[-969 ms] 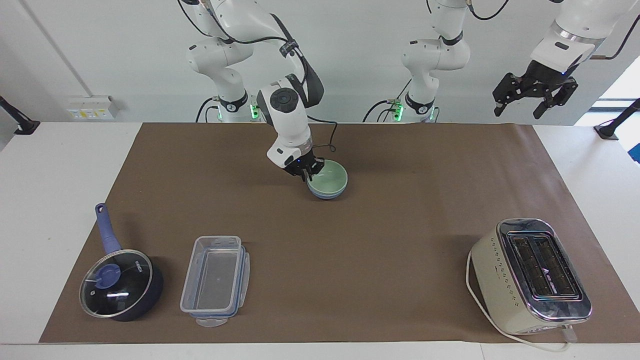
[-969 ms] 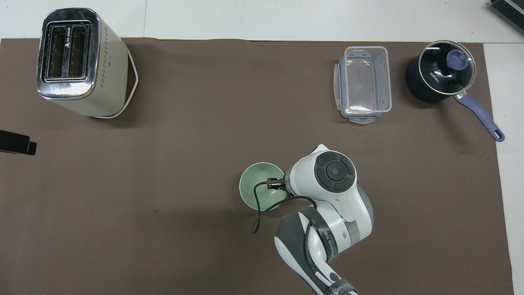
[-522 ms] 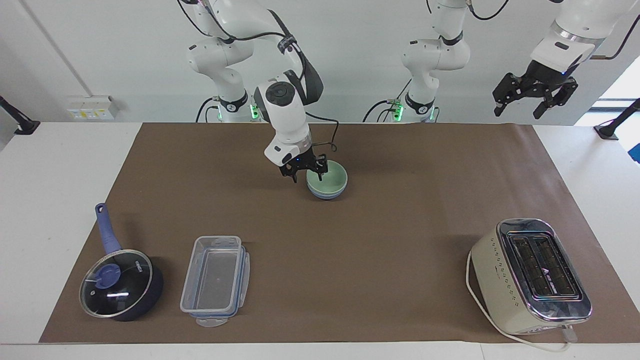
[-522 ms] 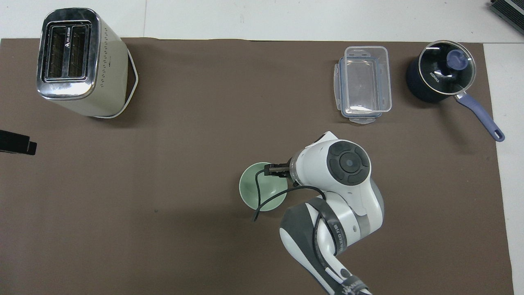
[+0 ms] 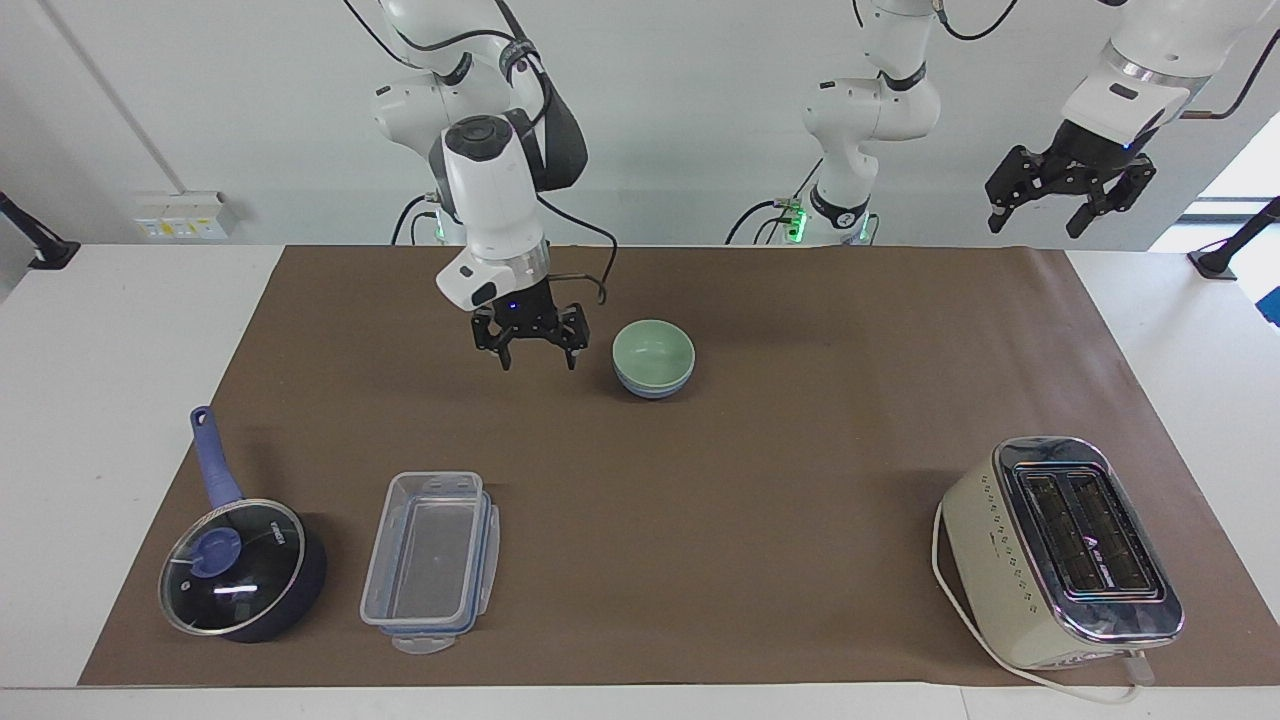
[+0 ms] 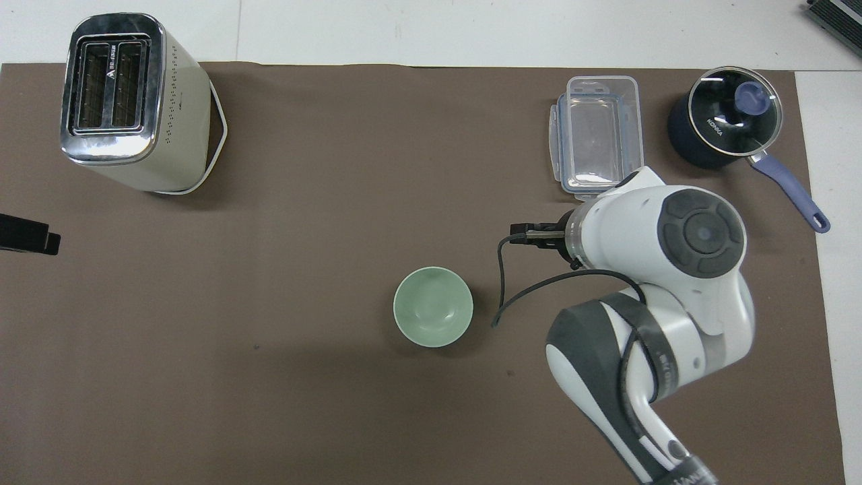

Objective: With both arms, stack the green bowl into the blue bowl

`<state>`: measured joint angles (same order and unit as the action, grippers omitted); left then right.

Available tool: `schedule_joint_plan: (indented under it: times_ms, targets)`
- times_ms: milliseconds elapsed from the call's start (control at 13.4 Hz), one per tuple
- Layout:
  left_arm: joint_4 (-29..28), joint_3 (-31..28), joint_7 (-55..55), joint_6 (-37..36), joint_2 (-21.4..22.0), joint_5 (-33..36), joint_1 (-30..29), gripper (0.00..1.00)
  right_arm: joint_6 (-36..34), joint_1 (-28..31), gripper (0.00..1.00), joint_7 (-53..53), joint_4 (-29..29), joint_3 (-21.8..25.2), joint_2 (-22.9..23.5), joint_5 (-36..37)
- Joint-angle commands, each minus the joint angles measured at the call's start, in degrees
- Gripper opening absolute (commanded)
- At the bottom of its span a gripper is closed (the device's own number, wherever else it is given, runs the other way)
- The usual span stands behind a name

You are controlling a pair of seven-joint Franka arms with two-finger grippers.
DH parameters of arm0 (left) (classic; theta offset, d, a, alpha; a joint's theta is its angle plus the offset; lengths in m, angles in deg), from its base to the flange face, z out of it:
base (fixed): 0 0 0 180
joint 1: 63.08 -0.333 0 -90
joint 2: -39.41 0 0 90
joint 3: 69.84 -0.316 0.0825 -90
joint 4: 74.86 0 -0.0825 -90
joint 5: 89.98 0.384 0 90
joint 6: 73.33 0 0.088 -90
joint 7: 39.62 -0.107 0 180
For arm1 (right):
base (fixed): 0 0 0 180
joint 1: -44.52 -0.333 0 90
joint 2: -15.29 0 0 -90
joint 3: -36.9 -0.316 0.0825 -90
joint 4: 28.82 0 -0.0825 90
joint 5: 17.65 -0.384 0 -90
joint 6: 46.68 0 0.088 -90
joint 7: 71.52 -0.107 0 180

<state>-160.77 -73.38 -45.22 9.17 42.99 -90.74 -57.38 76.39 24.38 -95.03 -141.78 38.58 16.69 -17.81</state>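
A dark-blue lidded saucepan [image 5: 243, 568] sits at the right arm's end of the brown mat [image 5: 760, 500], with a clear plastic container [image 5: 430, 560] beside it. The right gripper [image 5: 534, 352] hangs over bare mat beside the bowls, fingers spread apart and holding nothing. The green bowl [image 5: 653, 352] sits nested inside the blue bowl [image 5: 650, 389], upright, near the middle of the mat and nearer to the robots than the container; only the blue bowl's lower edge shows beneath the green rim. A cream toaster [image 5: 1060, 550] stands at the left arm's end. The left arm waits; the left gripper [image 5: 1070, 205] is raised above the mat's corner, fingers apart and empty.
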Motion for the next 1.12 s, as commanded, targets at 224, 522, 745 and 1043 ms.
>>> schedule_joint_plan:
  times_ms: [224,522,745,1043]
  targets:
    - [-1.9,0.3,-0.9,0.9,1.3,0.4,-0.5,1.00,-19.2,9.7,1.00,6.8,10.7,-0.5,-3.3,0.6]
    - [-1.9,0.4,-0.9,0.9,1.4,0.4,-0.7,1.00,-23.6,15.6,1.00,13.2,13.3,-0.4,-5.4,0.1]
    - [-1.9,0.4,-0.9,0.9,1.4,0.4,-0.7,1.00,-28.4,18.5,1.00,13.5,19.5,-0.4,-4.7,-0.1]
    - [-1.9,0.4,-0.9,0.9,1.4,0.4,-0.7,1.00,-39.1,19.8,1.00,13.5,27.1,-0.3,-4.7,0.1]
